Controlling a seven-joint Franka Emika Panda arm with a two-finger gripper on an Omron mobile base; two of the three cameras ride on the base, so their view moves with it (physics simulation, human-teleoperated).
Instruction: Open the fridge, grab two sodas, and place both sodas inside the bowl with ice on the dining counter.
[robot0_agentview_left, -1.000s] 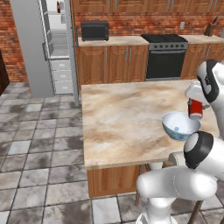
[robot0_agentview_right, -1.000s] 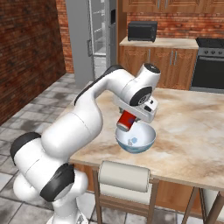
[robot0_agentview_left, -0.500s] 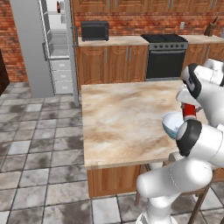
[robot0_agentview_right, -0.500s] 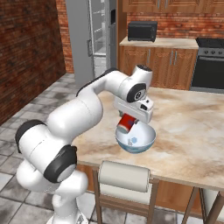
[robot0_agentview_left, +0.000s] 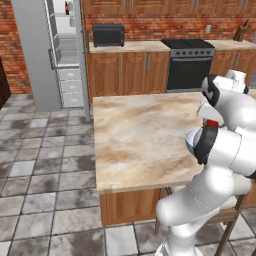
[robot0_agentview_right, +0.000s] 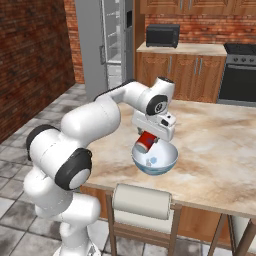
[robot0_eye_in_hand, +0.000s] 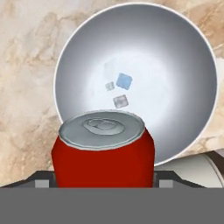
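My gripper (robot0_agentview_right: 148, 141) is shut on a red soda can (robot0_agentview_right: 146, 142) with a silver top. It holds the can tilted just above the near rim of the bowl with ice (robot0_agentview_right: 170, 156), which stands on the dining counter (robot0_agentview_right: 215, 150). The hand view looks past the can (robot0_eye_in_hand: 103, 151) into the white inside of the bowl (robot0_eye_in_hand: 175, 87), where a few ice pieces (robot0_eye_in_hand: 124, 81) lie. In the left base view my arm hides most of the bowl (robot0_agentview_left: 190, 142), and a bit of the can (robot0_agentview_left: 212, 122) shows. The fridge (robot0_agentview_left: 45, 55) stands open at the back left.
A padded stool (robot0_agentview_right: 142, 200) stands at the counter's near edge below the bowl. Beyond the island's marbled top (robot0_agentview_left: 140, 140), the wall counter carries a black microwave (robot0_agentview_left: 108, 35) beside a dark stove (robot0_agentview_left: 189, 60). A brick wall (robot0_agentview_right: 30, 65) runs along the left.
The hand has come down a little with the can, closer to the bowl's rim. My elbow has swung around between the frames. The bowl has stayed in place.
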